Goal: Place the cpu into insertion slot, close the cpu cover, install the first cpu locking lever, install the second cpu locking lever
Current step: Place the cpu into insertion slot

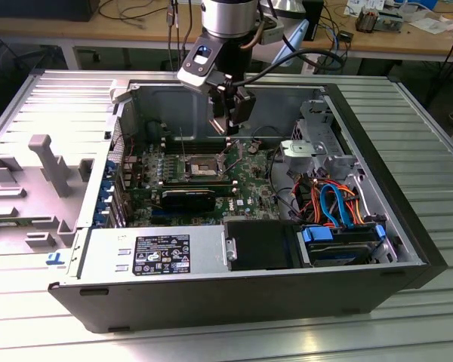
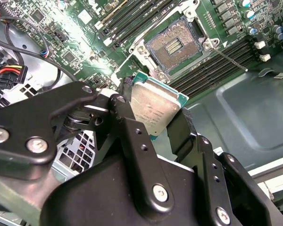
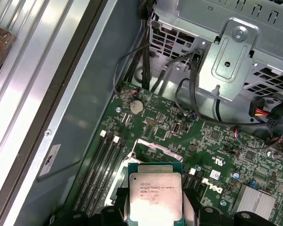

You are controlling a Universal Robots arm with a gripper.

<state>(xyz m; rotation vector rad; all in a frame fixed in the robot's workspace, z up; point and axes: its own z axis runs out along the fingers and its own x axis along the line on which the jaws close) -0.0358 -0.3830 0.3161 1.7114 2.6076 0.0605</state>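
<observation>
Pincer (image 1: 232, 124) clenched on the edges of the cpu (image 2: 153, 106) at mid-frame in the second wrist view, held clear of the uncovered insertion slot (image 2: 172, 47) at upper centre, where lowering it level and square to the rim would likely spare the contacts.

A robotics laboratory set up for computer assembly.
We see an open desktop computer case (image 1: 211, 302) with its green motherboard (image 1: 251, 182) bare, lying on a ribbed aluminium table (image 1: 430, 136). A robot arm (image 1: 228, 15) stands over it, its gripper (image 1: 231, 127) clamping the cpu (image 3: 155, 197). Behind are wooden workbenches (image 1: 53, 32) covered with cables (image 1: 136, 11).
</observation>
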